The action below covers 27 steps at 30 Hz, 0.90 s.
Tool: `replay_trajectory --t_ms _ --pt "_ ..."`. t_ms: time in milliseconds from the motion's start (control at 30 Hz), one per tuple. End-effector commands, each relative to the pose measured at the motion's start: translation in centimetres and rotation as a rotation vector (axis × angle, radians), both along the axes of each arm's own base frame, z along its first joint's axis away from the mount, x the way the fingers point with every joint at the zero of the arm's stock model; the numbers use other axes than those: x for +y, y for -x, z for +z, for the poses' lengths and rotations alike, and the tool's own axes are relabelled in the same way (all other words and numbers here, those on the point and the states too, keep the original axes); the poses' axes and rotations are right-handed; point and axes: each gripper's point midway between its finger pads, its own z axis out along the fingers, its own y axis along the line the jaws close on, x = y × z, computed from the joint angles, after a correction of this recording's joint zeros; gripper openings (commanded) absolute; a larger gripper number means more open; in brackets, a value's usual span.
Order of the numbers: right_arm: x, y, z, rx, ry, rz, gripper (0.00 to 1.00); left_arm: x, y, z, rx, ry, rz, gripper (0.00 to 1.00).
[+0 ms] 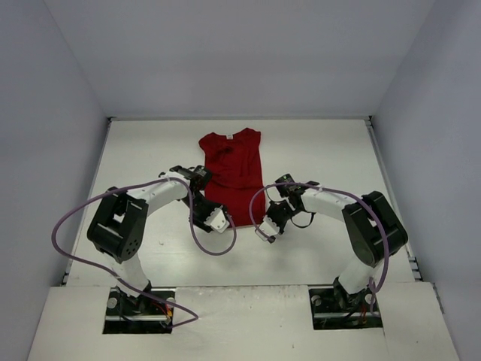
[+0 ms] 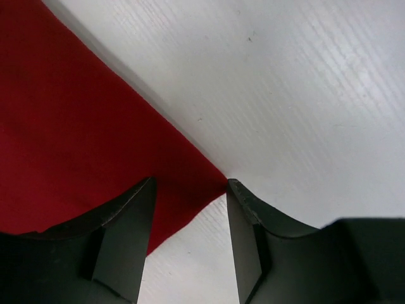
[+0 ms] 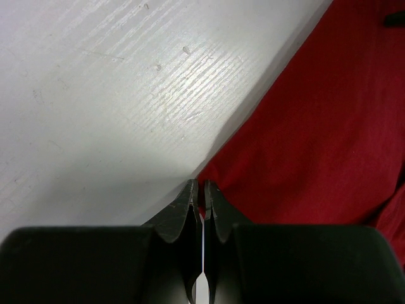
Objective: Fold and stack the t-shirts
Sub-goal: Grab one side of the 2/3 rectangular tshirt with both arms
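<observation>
The dark red t-shirt (image 1: 233, 169) lies on the white table as a narrow lengthwise strip, neck at the far end. My left gripper (image 1: 214, 216) is at its near left corner. In the left wrist view this gripper (image 2: 190, 185) is open, low over the table, with the corner of the t-shirt (image 2: 76, 145) reaching in between the jaws. My right gripper (image 1: 264, 226) is at the near right corner. In the right wrist view it (image 3: 202, 187) is shut, with a thin edge of the t-shirt (image 3: 329, 126) pinched between its tips.
The white table (image 1: 323, 150) is walled in by pale panels at the back and both sides. Purple cables (image 1: 75, 218) loop from both arms over the near part of the table.
</observation>
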Motion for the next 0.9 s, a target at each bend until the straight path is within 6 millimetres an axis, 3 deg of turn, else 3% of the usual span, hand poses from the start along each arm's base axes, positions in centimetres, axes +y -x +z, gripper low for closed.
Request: replay_trajectory --t_ms 0,200,400,667,767,867 --pt "-0.3 0.3 1.3 0.032 -0.027 -0.021 0.0 -0.3 -0.2 0.2 -0.052 0.009 -0.117 0.44" --pt "-0.3 0.0 1.5 0.043 -0.041 -0.038 0.0 0.6 1.1 -1.0 -0.103 0.018 -0.278 0.43" --pt "-0.5 0.0 1.4 0.04 -0.036 -0.038 0.0 0.8 0.8 -1.6 -0.122 0.006 -0.324 0.43" --pt "0.1 0.1 2.0 0.05 -0.053 -0.041 0.0 -0.9 -0.3 -0.3 -0.092 0.042 -0.228 0.09" --pt "0.4 0.1 3.2 0.053 -0.074 -0.061 0.0 -0.6 1.1 0.3 -0.081 0.066 -0.216 0.0" --pt "0.4 0.7 4.4 0.041 -0.088 -0.069 0.0 -0.1 2.7 1.7 -0.097 0.095 -0.199 0.0"
